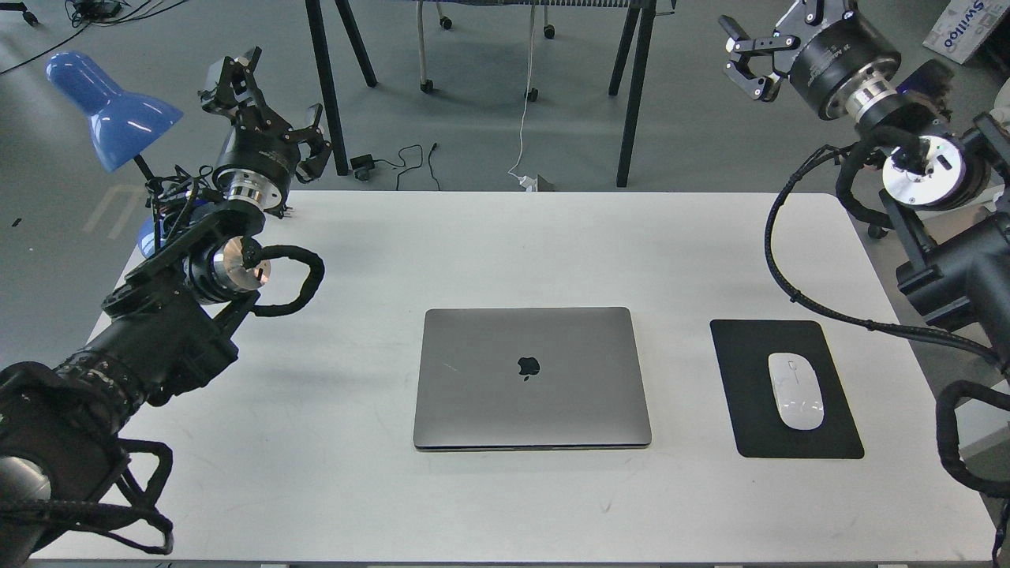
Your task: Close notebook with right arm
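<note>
Lying shut and flat in the middle of the worktop point(489, 237), the notebook point(533, 379) shows its grey lid and dark apple logo. Toward the right edge, a white mouse point(795, 390) rests on a black mouse pad point(742, 394). The right gripper point(746, 59) hangs open above the far right corner; the left gripper point(272, 99) is spread open beyond the far left corner.

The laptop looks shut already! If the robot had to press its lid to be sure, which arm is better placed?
Neither by much. The notebook lies flat and closed. Both the right gripper and left gripper are raised beyond the table's far edge. I'd guess left, since it's lower.
</note>
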Robot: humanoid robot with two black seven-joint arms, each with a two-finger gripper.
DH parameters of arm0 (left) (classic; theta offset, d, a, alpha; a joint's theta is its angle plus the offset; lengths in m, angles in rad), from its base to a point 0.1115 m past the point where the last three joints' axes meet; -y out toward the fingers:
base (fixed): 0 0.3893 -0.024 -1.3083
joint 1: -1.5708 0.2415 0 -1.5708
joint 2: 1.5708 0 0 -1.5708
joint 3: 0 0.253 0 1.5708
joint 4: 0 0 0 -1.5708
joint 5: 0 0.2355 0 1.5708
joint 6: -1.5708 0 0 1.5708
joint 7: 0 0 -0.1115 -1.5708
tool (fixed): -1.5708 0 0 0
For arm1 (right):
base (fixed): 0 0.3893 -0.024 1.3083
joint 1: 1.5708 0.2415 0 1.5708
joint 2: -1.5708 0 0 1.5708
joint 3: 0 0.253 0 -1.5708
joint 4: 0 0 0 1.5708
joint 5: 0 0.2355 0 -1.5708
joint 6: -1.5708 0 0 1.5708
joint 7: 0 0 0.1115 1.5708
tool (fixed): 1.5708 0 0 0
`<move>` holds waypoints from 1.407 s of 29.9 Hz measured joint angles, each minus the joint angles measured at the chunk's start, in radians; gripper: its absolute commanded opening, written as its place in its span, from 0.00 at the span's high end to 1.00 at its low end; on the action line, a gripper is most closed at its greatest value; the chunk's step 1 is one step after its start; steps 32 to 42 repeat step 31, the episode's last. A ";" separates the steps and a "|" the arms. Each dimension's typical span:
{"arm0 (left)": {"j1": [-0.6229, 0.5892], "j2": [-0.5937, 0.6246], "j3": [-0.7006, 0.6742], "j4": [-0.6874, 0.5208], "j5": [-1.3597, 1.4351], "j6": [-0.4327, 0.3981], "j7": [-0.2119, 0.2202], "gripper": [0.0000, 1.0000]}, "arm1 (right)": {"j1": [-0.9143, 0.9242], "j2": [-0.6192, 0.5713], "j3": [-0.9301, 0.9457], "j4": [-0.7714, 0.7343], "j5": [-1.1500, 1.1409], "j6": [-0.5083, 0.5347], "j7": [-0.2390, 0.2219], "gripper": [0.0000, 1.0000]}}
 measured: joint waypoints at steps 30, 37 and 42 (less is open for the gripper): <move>0.000 0.000 0.000 0.000 0.000 0.000 0.000 0.00 | -0.150 0.130 0.036 -0.021 0.153 0.033 0.055 0.00; 0.000 0.000 0.000 0.000 0.000 0.000 0.000 0.00 | -0.150 0.130 0.035 -0.021 0.153 0.033 0.055 0.00; 0.000 0.000 0.000 0.000 0.000 0.000 0.000 0.00 | -0.150 0.130 0.035 -0.021 0.153 0.033 0.055 0.00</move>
